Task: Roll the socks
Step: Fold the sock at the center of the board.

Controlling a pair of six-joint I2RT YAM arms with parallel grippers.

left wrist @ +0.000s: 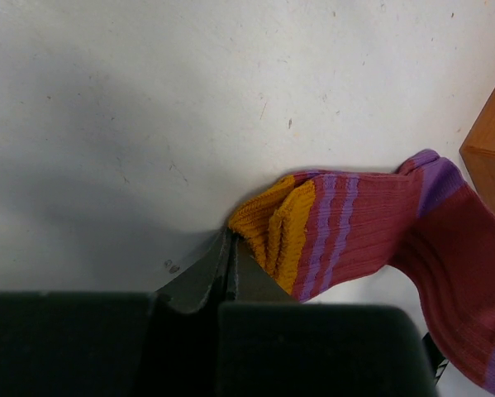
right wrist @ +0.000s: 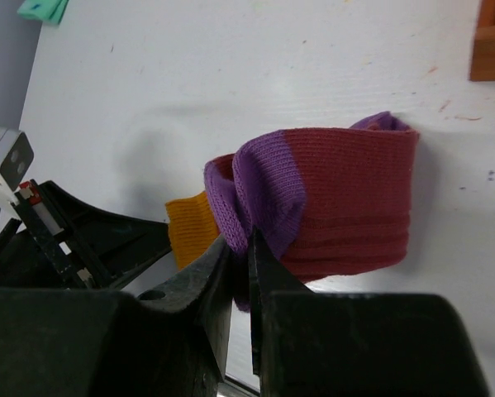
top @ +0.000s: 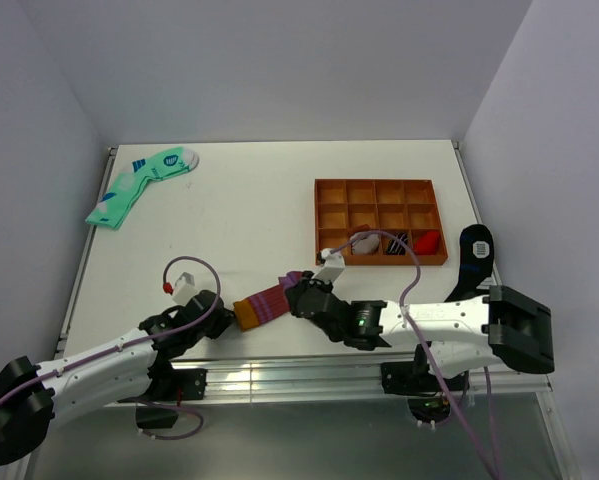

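The socks (top: 269,303) lie near the table's front edge, between the two arms. They are maroon-red with purple stripes, a purple toe and an orange-mustard cuff. My left gripper (top: 224,314) is shut, with its tips pinched on a corner of the orange cuff (left wrist: 268,219). My right gripper (top: 301,296) is shut on the purple toe end (right wrist: 259,194), which is folded back over the maroon body (right wrist: 354,207) in a loose loop. In the left wrist view the socks (left wrist: 363,223) stretch away to the right from the left gripper (left wrist: 230,238).
An orange-brown compartment tray (top: 379,184) with small items in its front row stands right of centre. Mint-green socks (top: 139,185) lie at the far left. A black sock (top: 475,250) hangs at the table's right edge. The tray's corner (left wrist: 491,141) is close to the socks.
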